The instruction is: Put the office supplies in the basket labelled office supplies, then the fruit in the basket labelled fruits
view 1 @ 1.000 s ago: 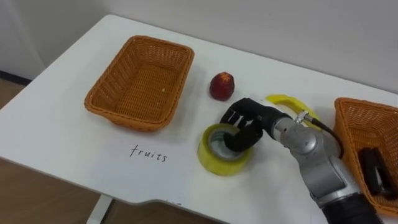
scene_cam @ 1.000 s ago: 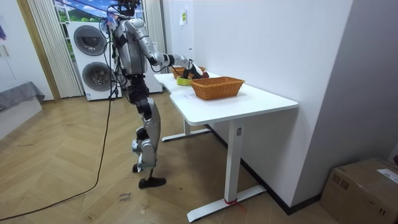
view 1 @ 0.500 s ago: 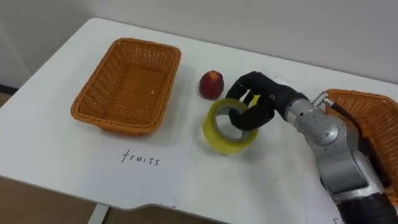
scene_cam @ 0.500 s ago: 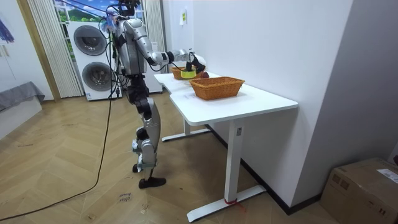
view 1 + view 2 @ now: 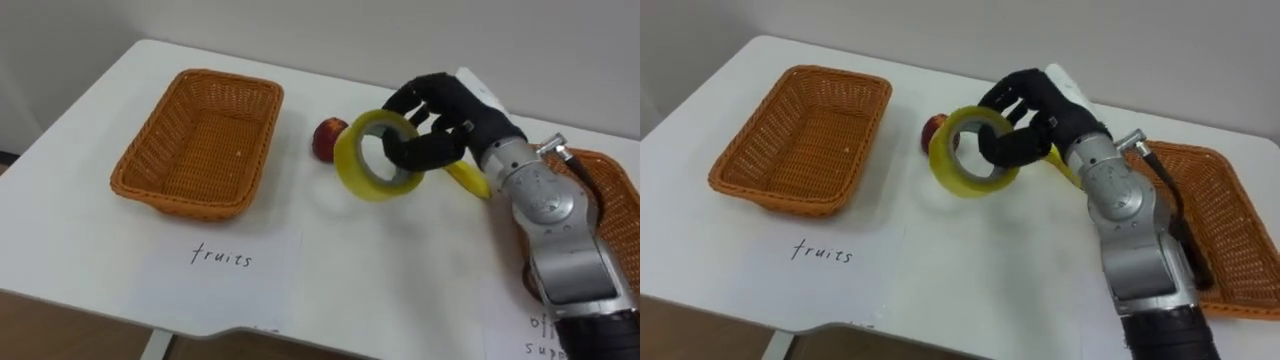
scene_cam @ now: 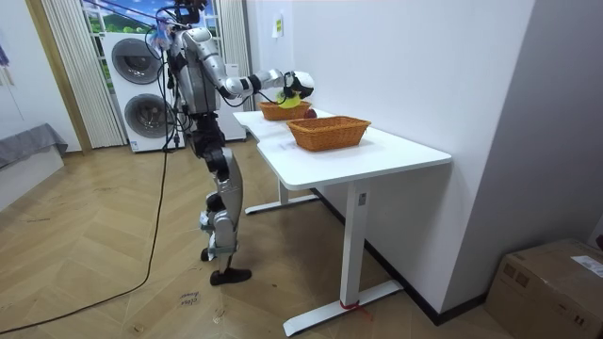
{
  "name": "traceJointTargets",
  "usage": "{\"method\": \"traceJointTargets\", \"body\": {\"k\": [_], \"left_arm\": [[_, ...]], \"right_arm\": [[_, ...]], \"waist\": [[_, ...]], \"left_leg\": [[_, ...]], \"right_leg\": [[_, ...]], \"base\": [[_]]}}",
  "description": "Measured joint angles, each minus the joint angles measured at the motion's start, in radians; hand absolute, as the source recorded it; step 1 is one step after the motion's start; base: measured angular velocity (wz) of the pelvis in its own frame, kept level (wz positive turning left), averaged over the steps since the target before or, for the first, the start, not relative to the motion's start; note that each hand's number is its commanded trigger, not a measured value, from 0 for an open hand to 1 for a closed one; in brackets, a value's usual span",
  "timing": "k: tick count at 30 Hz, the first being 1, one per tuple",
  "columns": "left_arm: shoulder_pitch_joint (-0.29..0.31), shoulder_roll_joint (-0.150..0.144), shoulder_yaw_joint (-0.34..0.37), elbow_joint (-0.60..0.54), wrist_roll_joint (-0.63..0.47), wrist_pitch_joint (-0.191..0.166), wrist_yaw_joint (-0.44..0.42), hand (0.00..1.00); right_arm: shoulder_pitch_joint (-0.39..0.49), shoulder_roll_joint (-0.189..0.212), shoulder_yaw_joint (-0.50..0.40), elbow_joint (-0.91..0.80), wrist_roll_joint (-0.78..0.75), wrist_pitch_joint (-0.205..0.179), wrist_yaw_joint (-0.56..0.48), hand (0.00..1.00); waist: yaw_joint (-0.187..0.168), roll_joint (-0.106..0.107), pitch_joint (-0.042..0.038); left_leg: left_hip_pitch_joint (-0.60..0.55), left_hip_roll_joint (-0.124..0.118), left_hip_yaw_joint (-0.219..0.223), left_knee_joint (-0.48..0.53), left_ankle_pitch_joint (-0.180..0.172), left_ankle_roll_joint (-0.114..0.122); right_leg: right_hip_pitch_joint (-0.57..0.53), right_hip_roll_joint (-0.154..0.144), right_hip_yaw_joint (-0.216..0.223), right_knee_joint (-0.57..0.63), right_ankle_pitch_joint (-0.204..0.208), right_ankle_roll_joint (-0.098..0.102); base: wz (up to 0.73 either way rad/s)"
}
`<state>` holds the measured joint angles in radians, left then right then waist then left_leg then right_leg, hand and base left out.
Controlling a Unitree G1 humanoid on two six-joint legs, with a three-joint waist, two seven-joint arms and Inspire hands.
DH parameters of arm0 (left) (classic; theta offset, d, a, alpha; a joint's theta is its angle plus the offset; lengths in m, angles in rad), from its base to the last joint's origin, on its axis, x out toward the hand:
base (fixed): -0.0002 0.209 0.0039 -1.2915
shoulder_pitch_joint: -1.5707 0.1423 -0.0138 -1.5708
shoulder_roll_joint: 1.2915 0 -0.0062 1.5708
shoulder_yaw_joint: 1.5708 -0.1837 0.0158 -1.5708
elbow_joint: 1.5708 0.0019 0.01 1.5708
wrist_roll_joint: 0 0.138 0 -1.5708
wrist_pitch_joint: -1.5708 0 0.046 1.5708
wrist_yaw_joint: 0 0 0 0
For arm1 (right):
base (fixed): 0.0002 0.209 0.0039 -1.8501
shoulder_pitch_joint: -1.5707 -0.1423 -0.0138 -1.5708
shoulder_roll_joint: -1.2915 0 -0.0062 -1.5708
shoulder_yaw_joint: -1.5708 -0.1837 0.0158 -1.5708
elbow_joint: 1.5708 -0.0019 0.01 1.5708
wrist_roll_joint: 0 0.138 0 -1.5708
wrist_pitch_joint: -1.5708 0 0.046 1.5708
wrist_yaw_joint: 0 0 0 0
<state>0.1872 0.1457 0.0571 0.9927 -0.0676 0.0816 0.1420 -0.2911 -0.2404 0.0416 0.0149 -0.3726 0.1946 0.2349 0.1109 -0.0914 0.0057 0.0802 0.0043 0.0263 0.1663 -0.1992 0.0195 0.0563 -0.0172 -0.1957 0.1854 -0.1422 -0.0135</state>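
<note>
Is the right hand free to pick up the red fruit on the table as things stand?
Probably not yet: the right hand is curled through the yellow tape roll, held above the table. The red fruit lies close, otherwise unobstructed.

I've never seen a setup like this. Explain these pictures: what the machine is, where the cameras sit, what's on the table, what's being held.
This is a two-legged humanoid robot standing at a white table. Two pictures come from cameras in its head, looking down. The third comes from a camera across the room. On the table are an empty wicker basket, a red fruit, a banana and a second basket at the robot's right. Its right hand holds a yellow tape roll in the air, fingers curled through the ring.
</note>
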Motion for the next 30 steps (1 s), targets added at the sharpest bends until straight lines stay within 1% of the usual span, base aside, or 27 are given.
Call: {"method": "traceJointTargets", "body": {"k": [1,4,7,9,10,12,14,15,16,17,19,21,23,26,30], "left_arm": [[0.003,-0.001,0.003,0.0,0.0,0.0,0.002,0.0],[0.005,-0.006,0.023,0.0,0.003,0.0,0.001,0.0],[0.015,-0.006,0.03,0.001,0.003,0.0,-0.004,0.0],[0.023,-0.009,0.043,0.001,0.004,0.0,-0.005,0.0],[0.025,-0.013,0.055,0.002,0.003,0.0,-0.005,0.0],[0.031,-0.015,0.062,0.006,0.003,0.0,-0.004,0.0],[0.042,-0.014,0.07,0.011,0.003,0.0,-0.002,0.0],[0.044,-0.015,0.075,0.011,0.003,0.0,-0.002,0.0],[0.047,-0.015,0.088,0.011,0.002,0.0,-0.003,0.0],[0.049,-0.015,0.103,0.013,0.0,0.0,-0.002,0.0],[0.056,-0.015,0.117,0.019,-0.005,0.0,0.003,0.0],[0.062,-0.013,0.118,0.019,-0.009,-0.001,0.004,0.0],[0.065,-0.012,0.118,0.019,-0.009,-0.001,0.007,0.0],[0.072,-0.009,0.118,0.019,-0.009,-0.007,0.008,0.0],[0.084,-0.008,0.118,0.007,-0.008,-0.009,0.005,0.0]], "right_arm": [[0.007,0.0,-0.017,0.0,0.017,-0.004,-0.014,1.0],[0.032,-0.002,-0.072,-0.001,0.064,-0.009,-0.059,1.0],[0.038,-0.003,-0.109,-0.001,0.099,-0.009,-0.102,1.0],[0.041,-0.013,-0.119,-0.001,0.111,-0.009,-0.124,1.0],[0.043,-0.025,-0.132,0.0,0.115,-0.009,-0.127,1.0],[0.043,-0.042,-0.154,0.004,0.114,-0.011,-0.142,1.0],[0.047,-0.054,-0.182,0.007,0.114,-0.014,-0.17,1.0],[0.054,-0.059,-0.191,0.007,0.114,-0.02,-0.179,1.0],[0.069,-0.073,-0.206,0.007,0.115,-0.026,-0.191,1.0],[0.086,-0.08,-0.225,0.007,0.115,-0.029,-0.198,1.0],[0.119,-0.081,-0.242,0.008,0.117,-0.03,-0.216,1.0],[0.166,-0.083,-0.261,0.012,0.15,-0.029,-0.226,1.0],[0.215,-0.084,-0.264,0.025,0.179,-0.029,-0.233,1.0],[0.229,-0.085,-0.27,0.048,0.18,-0.028,-0.232,1.0],[0.229,-0.086,-0.306,0.051,0.182,-0.028,-0.239,1.0]], "waist": [[-0.006,-0.004,-0.003],[-0.009,-0.003,-0.0026],[-0.025,0.002,-0.0015],[-0.031,0.005,-0.0023],[-0.039,0.006,-0.0029],[-0.049,0.008,-0.0053],[-0.06,0.008,-0.0119],[-0.062,0.007,-0.0134],[-0.065,0.005,-0.0161],[-0.07,0.002,-0.017],[-0.082,-0.003,-0.0199],[-0.086,-0.011,-0.0171],[-0.09,-0.023,-0.0106],[-0.113,-0.03,-0.0099],[-0.129,-0.032,-0.0101]], "left_leg": [[-0.001,0.0,0.0,0.0,0.0,0.0],[-0.001,0.0,0.0,0.0,0.0,0.0],[-0.003,0.001,0.001,-0.001,0.0,0.0],[-0.003,0.001,0.004,-0.002,0.0,0.0],[-0.003,0.001,0.005,-0.002,0.0,0.0],[-0.004,0.0,0.009,-0.002,0.0,0.0],[-0.002,0.002,0.013,-0.001,0.0,0.0],[-0.002,0.002,0.012,0.0,0.0,0.0],[-0.001,0.002,0.013,0.0,0.0,0.0],[0.001,0.002,0.013,-0.001,0.0,0.0],[0.005,0.003,0.016,0.0,0.0,0.0],[0.015,0.003,0.021,-0.003,0.0,0.0],[0.02,0.004,0.027,-0.006,-0.001,0.0],[0.017,0.001,0.03,-0.004,-0.001,0.0],[0.015,0.001,0.043,-0.004,0.0,0.001]], "right_leg": [[0.0,0.0,0.0,0.0,0.0,0.0],[-0.001,0.0,-0.001,0.0,0.0,0.0],[-0.004,0.0,-0.001,0.0,0.0,0.0],[-0.006,0.001,0.003,0.0,0.0,0.0],[-0.007,0.0,0.001,0.0,0.0,0.0],[-0.007,0.0,0.001,0.0,0.0,0.0],[-0.007,0.001,0.001,0.0,0.0,0.0],[-0.007,0.001,0.001,0.0,0.0,0.0],[-0.007,0.001,0.002,0.0,0.0,0.0],[-0.006,0.001,0.004,0.0,0.0,0.0],[-0.004,0.001,0.004,0.0,0.0,0.0],[0.002,0.001,0.006,0.001,0.0,0.0],[0.005,0.002,0.012,0.002,0.0,0.0],[0.001,0.001,0.022,0.001,0.0,0.0],[-0.004,0.001,0.031,0.002,0.001,0.001]], "base": [[0.0],[0.0],[0.0],[-0.04],[0.0],[0.0],[-0.02],[0.0],[0.0],[0.0],[-0.06],[-0.09],[-0.09],[-0.08],[-0.06]]}}
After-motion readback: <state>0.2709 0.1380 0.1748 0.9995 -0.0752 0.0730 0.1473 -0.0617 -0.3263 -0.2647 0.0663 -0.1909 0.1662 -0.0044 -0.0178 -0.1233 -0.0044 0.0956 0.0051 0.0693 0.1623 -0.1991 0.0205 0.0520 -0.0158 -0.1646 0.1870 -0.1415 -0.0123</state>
